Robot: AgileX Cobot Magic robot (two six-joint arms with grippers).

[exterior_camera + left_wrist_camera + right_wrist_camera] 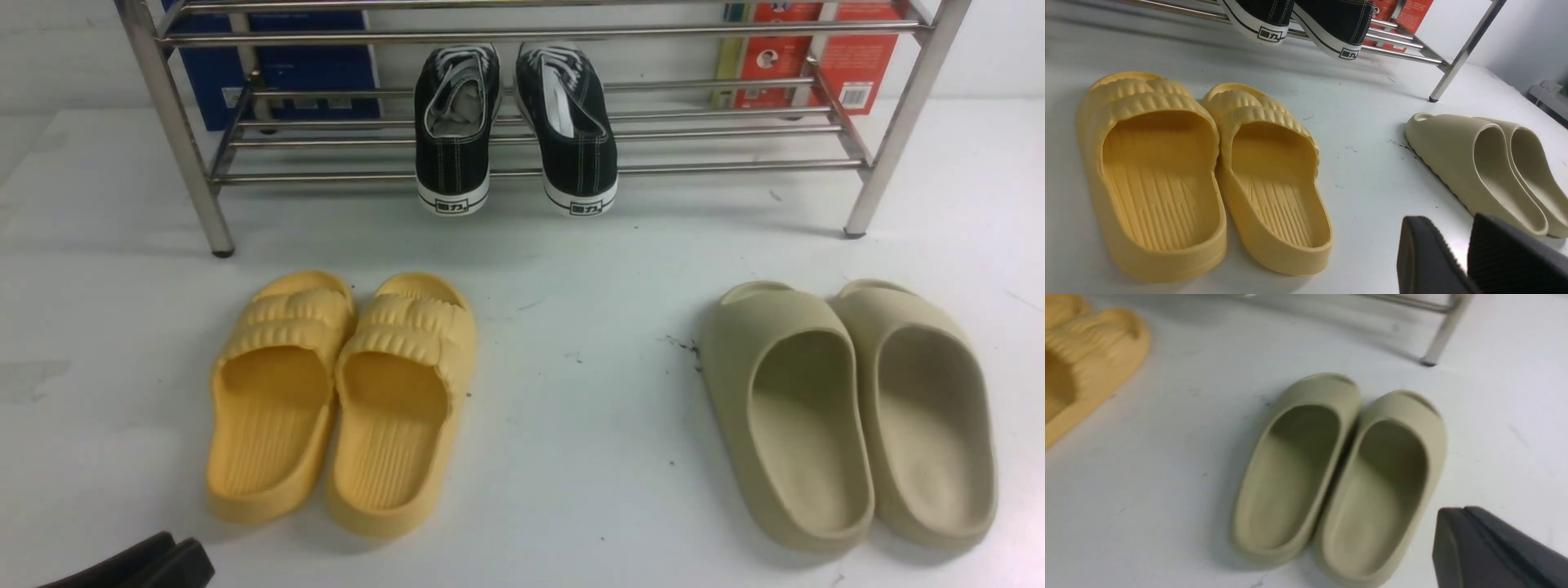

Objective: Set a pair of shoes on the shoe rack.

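The pair of shoes, two black canvas sneakers [453,122] [575,122] with white soles, rests side by side on the lower bars of the shoe rack [326,175]. Their heels hang over its front bar, as the left wrist view also shows for the sneakers [1331,20]. My left gripper [1447,230] hangs well above the table near the front edge, open, with bare table between its fingers. In the front view the left gripper [184,545] peeks in at the bottom left corner. My right gripper [1453,518] is shut on nothing, beside the beige slides.
A pair of yellow ribbed slides [343,400] lies on the white table at front left and a pair of beige slides [849,408] at front right. Behind the rack stand a blue box [286,73] and a red box [816,57]. Rack legs [882,163] stand on the table.
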